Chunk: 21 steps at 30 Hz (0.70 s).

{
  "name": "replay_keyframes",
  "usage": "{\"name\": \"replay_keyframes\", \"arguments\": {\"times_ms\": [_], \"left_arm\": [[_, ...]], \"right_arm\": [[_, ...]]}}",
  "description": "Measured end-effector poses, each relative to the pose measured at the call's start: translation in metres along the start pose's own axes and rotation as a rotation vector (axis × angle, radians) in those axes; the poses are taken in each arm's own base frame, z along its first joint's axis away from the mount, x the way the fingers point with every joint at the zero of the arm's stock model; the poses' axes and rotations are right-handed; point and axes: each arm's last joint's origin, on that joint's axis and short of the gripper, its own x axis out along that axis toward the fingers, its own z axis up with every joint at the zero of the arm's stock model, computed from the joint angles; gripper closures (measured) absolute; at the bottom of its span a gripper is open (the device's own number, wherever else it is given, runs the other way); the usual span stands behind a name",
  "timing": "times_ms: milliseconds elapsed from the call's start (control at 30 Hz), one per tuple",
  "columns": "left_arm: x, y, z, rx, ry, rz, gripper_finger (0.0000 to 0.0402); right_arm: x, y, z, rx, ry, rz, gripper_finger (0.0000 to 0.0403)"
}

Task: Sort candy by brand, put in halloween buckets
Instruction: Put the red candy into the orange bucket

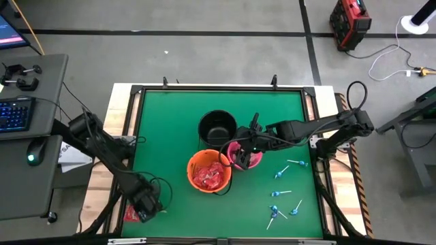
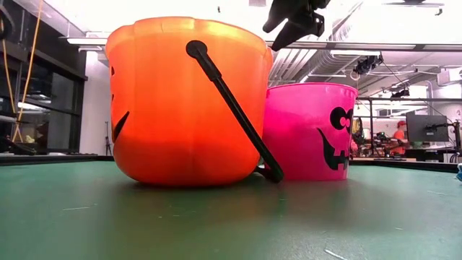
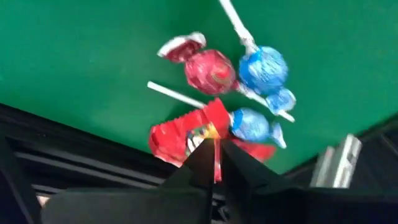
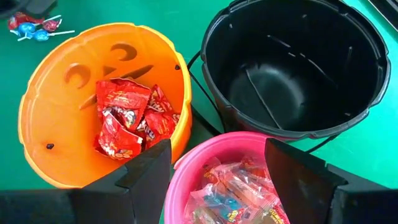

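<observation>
My left gripper is at the table's near left corner, shut and empty above a flat red packet. Beside the packet lie a red-headed lollipop and blue-headed lollipops on white sticks. My right gripper hangs open and empty over the pink bucket, which holds clear-wrapped candy. The orange bucket holds several red packets. The black bucket is empty. All three buckets stand upright on the green mat, close together. My left gripper holds nothing between its two fingers. The fingers come from above, pointing down at the mat. I cannot tell whether the packet is lifted or still lies on the mat.
Several blue lollipops lie scattered on the mat's right part. The table's black frame runs right beside the left gripper. The orange bucket's black handle hangs down its near side. Bare mat lies at far left.
</observation>
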Motion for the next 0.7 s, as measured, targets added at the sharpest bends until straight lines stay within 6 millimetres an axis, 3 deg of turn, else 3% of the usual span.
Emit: {"name": "replay_keyframes", "arguments": {"times_ms": [200,300,500,700], "left_arm": [[-0.02,0.005,-0.006,0.042,-0.055,-0.073,0.04],[-0.024,0.006,-0.007,0.028,-0.066,-0.091,0.0385],[-0.019,0.004,-0.009,0.048,-0.054,-0.079,0.0302],[-0.002,-0.002,-0.006,0.055,-0.015,-0.036,0.0217]], "right_arm": [[0.0,0.0,0.0,0.0,0.0,0.0,0.0151],[0.0,0.0,0.0,0.0,0.0,0.0,0.0151],[0.0,0.0,0.0,0.0,0.001,0.0,0.0151],[0.0,0.0,0.0,0.004,0.001,-0.001,0.0151]]}}
